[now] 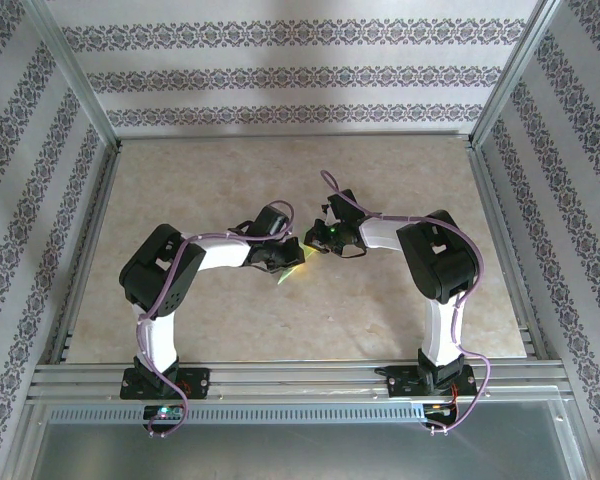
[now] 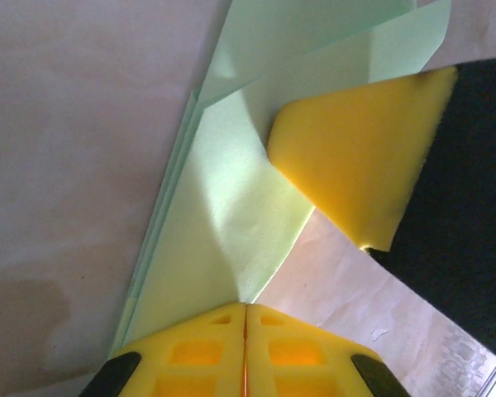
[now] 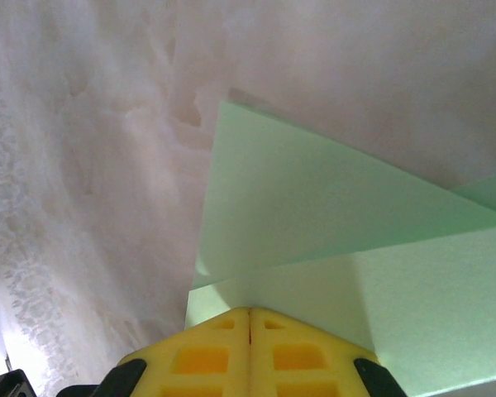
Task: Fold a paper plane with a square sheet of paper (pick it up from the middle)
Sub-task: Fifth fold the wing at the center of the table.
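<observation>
Bench (image 1: 230,180): flat beige slab, marbled stone look, matte. Walls (image 1: 280,70) on three sides, pale with bands of purple floral print. Silver metal frame (image 1: 300,375): slotted rails along the near edge, posts up the corners.

Left arm (image 1: 165,270) and right arm (image 1: 435,255): white shells, black joints, purple cables (image 1: 470,250) looped along them. Both are bent inward and meet near the bench centre.

Green paper sheet (image 2: 223,215): thin, light green, plain and smooth, no longer a flat square. It is partly folded, with sharp straight creases and overlapping triangular flaps. One long layered edge lies on the bench, the rest lifts off it. It sits mid-bench between the two claws, and the top view gives just a small green sliver of it under them.

Left claw (image 2: 245,318): yellow ribbed plastic fingers with black bases, pressed tight together. The sheet runs on under the fingertips, so it is pressing on the paper from above.

Right claw (image 3: 250,318): same yellow fingers, closed tight, with its tips pressing on the sheet's folded flap. From the left wrist, its soft yellow pad (image 2: 355,165) presses at a slant on the sheet's far flap.
</observation>
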### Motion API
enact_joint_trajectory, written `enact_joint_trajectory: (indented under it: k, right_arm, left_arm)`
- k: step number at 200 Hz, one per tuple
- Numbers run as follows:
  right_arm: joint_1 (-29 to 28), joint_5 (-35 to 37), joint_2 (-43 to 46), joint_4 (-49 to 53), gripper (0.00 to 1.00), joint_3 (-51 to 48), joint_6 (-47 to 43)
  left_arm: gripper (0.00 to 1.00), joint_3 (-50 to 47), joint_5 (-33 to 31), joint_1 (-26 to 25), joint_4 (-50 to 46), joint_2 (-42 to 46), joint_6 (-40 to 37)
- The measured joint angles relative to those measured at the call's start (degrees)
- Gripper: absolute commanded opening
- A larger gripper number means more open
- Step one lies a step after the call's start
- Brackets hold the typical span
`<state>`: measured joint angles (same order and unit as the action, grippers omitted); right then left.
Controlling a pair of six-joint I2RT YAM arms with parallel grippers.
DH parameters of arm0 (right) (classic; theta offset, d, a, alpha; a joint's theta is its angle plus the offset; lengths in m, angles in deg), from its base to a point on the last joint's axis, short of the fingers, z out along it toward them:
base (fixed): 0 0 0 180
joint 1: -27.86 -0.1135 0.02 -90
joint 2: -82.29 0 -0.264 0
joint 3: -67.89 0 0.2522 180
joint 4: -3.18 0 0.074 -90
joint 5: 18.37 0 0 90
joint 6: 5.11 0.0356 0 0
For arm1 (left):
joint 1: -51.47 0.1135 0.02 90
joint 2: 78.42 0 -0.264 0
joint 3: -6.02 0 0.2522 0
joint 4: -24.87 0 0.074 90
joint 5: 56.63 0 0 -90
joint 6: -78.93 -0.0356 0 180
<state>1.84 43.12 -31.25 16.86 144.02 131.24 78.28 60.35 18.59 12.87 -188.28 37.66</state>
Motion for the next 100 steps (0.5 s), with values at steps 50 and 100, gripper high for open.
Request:
enact_joint_trajectory:
  k: [50,100]
  right_arm:
    - [0.0,-0.6,-0.1,3.0,0.05,0.9,0.0]
    - [0.1,-0.9,-0.2,3.0,0.04,0.9,0.0]
  left_arm:
    - [0.08,-4.6,0.0,0.1,1.9,3.0,-1.0]
    - [0.08,-10.8,1.9,0.9,5.9,6.3,-0.1]
